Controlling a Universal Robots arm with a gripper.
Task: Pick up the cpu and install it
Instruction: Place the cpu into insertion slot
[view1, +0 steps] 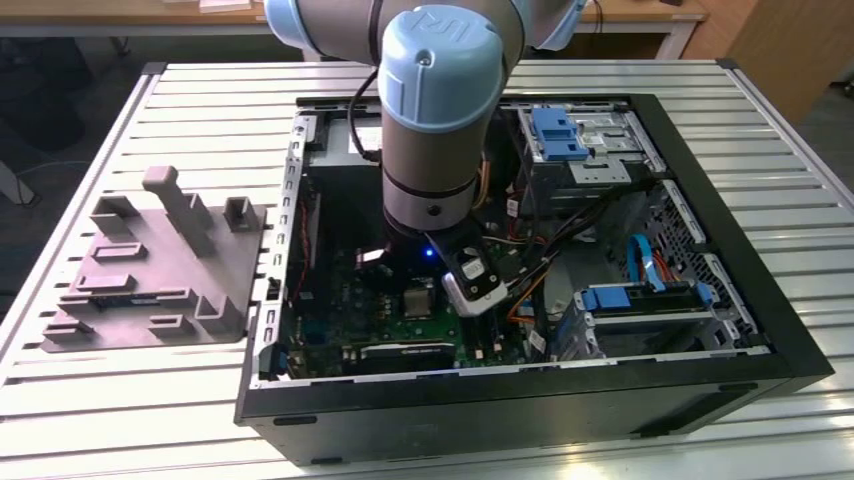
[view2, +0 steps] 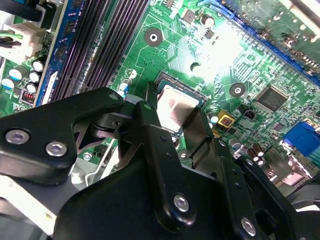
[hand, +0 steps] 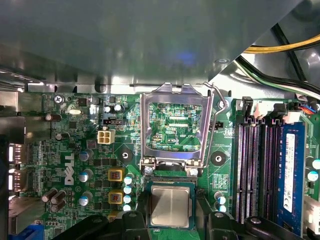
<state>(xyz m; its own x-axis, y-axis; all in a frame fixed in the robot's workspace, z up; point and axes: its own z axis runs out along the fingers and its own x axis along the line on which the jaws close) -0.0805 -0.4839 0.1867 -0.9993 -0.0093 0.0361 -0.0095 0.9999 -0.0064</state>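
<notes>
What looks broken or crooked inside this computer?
Nothing looks broken or spilled. The shiny metal frame is flipped open, which may seem odd, but that is probably just how it lets the chip in. The small silver-grey square cpu sits straight beside the frame's hinge, not crooked.

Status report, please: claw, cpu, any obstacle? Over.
Claw low over the socket; grip cannot be told. Cpu squarely at the socket, under it. Load frame stands raised, clear of the cpu.

Blue-grey robot arm reaches down into open black computer case. Small pale silver-grey square cpu sits just under its wrist, on the green motherboard. Grey-purple moulded fixture on slatted metal counter, at the exterior view's left of the case.
</notes>
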